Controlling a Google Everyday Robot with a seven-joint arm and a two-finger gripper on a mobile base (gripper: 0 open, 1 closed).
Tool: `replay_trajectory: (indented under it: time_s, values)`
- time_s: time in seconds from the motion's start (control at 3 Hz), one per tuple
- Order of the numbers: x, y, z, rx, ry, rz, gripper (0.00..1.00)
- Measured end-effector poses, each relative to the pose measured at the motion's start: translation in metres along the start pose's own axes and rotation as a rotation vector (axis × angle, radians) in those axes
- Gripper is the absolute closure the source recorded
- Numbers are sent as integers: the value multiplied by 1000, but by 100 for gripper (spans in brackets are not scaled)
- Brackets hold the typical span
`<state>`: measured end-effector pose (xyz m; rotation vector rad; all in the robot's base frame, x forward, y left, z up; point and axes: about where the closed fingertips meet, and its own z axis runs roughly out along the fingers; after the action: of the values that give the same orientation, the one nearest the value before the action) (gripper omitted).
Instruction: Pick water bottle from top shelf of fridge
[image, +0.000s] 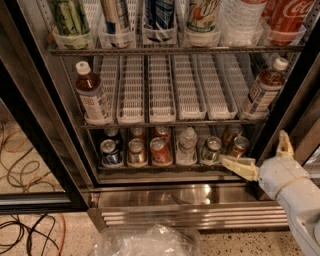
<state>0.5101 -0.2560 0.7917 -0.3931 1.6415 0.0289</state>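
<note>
The water bottle (241, 19) is a clear ribbed bottle standing on the top shelf (175, 50), second lane from the right; its cap is cut off by the frame's top edge. The fridge (45, 125) stands open in front of me. My gripper (262, 156) is at the lower right, level with the bottom rack and far below the water bottle. Its cream fingers (240, 168) are spread wide apart and hold nothing.
Cans and drink bottles share the top shelf, with a red cola bottle (287, 17) right of the water bottle. Brown tea bottles (92, 95) flank white slotted trays (162, 90) below. Cans and a small clear bottle (187, 145) fill the bottom rack. Cables (25, 160) lie left.
</note>
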Motion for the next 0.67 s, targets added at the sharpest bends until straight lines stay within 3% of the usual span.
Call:
replay_trajectory:
  time_s: [0.33, 0.67]
  values:
    - [-3, -20, -19, 74, -51, 8, 0]
    - [-2, -18, -15, 60, -38, 6, 0]
